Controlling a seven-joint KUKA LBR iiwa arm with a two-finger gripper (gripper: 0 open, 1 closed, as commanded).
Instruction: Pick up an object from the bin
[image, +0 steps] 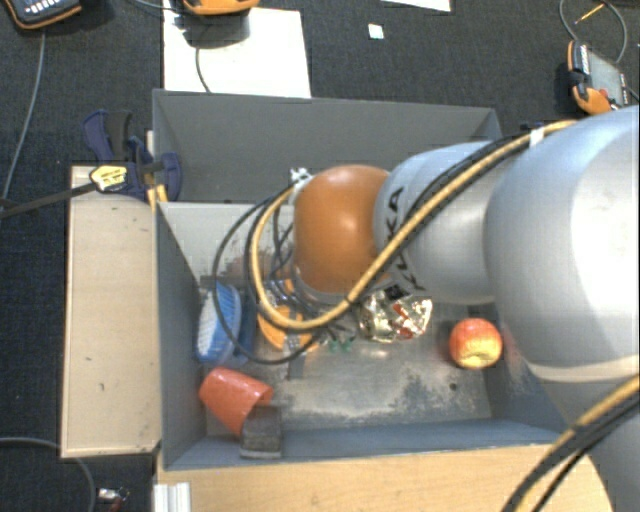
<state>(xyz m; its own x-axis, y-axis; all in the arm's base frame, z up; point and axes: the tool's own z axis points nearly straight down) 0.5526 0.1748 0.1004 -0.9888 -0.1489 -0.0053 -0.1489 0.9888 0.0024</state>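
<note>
My gripper (292, 345) reaches down into the left middle of the bin, mostly hidden under the arm's orange cover. It is right over a yellow-orange thing (272, 326) lying on the bin floor. Just left of that, a blue brush (218, 322) with white bristles leans against the left wall. A small green thing (341, 343) lies just right of the gripper. Beyond it sits a crinkled shiny wrapper (396, 316).
A red-orange cup (233, 395) lies on its side in the front left corner, with a dark block (262, 432) beside it at the front wall. A red and yellow apple (475, 343) rests at the right. The arm covers the bin's middle and right.
</note>
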